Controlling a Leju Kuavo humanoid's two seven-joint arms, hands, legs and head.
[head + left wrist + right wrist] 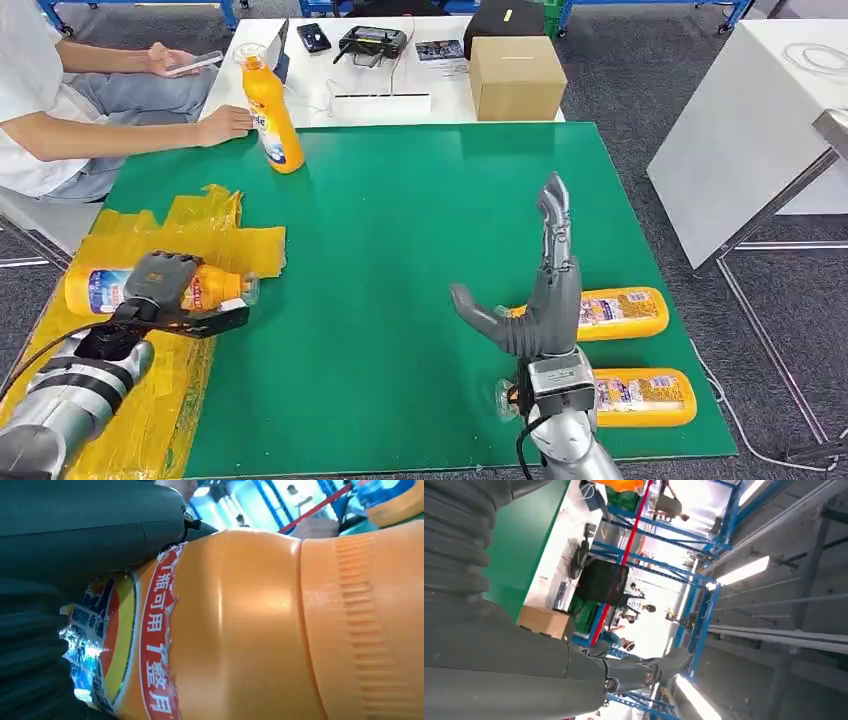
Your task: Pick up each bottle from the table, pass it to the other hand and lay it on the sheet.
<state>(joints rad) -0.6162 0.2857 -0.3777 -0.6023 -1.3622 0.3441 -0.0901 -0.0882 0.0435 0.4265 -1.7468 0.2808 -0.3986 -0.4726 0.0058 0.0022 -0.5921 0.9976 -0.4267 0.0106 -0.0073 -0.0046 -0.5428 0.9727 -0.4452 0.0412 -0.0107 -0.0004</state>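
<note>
Orange plastic bottle [100,289] is held just above the crinkly yellow sheet [215,240] at the green table's [400,220] left edge, left hand [160,285] wrapped around its middle. It looks smooth, slippery, probably full and heavy. Right hand [535,290] has fingers apart, empty.

The bottle [260,630] in the left hand [160,285] is glossy orange plastic, smooth with a ribbed band, and its shiny foil label is torn ragged at the edge. It is held just above a crinkly yellow plastic sheet [215,240] at 9 o'clock. The table mat [400,230] looks matt green, felt-like. The right hand [540,290] is matt grey plastic, its forearm brushed silver metal. At 12 o'clock sits a plain brown cardboard box [515,75], dull and papery.
</note>
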